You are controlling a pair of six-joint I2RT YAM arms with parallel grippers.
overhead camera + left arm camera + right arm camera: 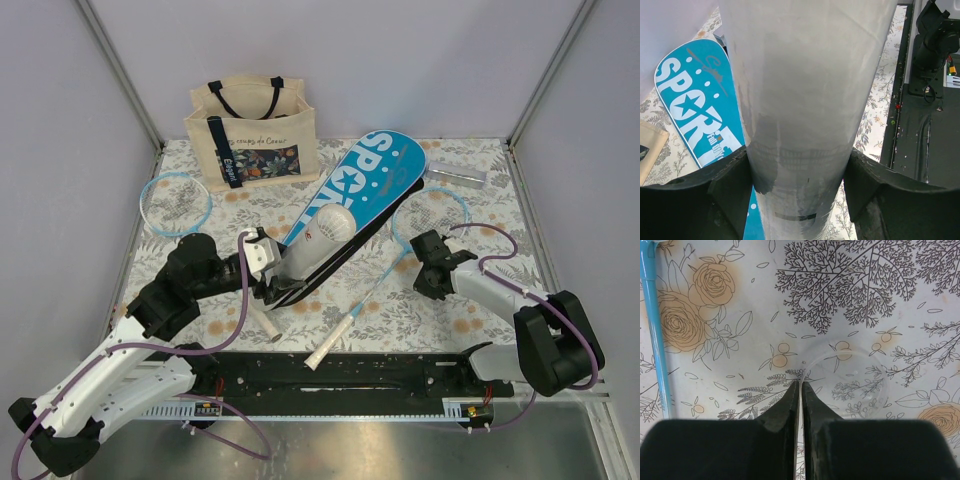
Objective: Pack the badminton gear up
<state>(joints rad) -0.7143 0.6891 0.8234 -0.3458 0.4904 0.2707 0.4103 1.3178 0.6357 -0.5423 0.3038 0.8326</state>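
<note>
Left claw clamps the white tube, long axis pointing ahead over the blue case; right claw, pinching a clear lid (the tube's, probably), sits rightward.

The top camera looks down from above and behind the arm bases at 6 o'clock and takes in the whole table. The left wrist camera sits tight against the tube and faces along it, with the case at 9 o'clock; the top view shares both. The right wrist camera is close over the table, facing down at a clear lid, with a racket at 9 o'clock.
</note>
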